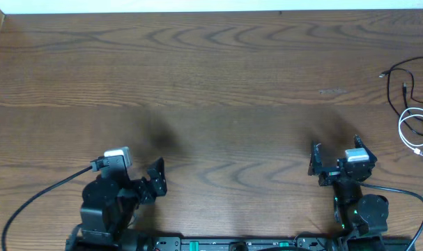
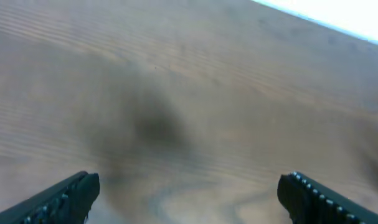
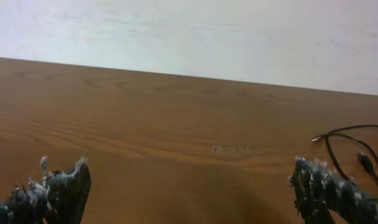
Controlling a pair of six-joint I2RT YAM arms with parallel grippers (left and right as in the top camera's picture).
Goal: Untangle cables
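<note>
Black cable (image 1: 399, 70) and white cable (image 1: 414, 131) lie crossed at the counter (image 1: 211, 84) far right edge, thin, light and floppy; better grasp near a plug. Left fingers (image 2: 64, 199) and right fingers (image 3: 58, 193) stand wide, empty

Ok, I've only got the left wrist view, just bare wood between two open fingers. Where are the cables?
Observer: Overhead, both lie at the far right edge of the table. The black cable is farther from the arms, and the white cable is looped nearer them.
Operator: Are they tangled?
Observer: The black one runs into the white loops, so they appear to cross. It's too small to see how.
Operator: Which arm is closer?
Observer: The right pincer. It is open and empty, and sits short of the white loops, well apart from them.
</note>
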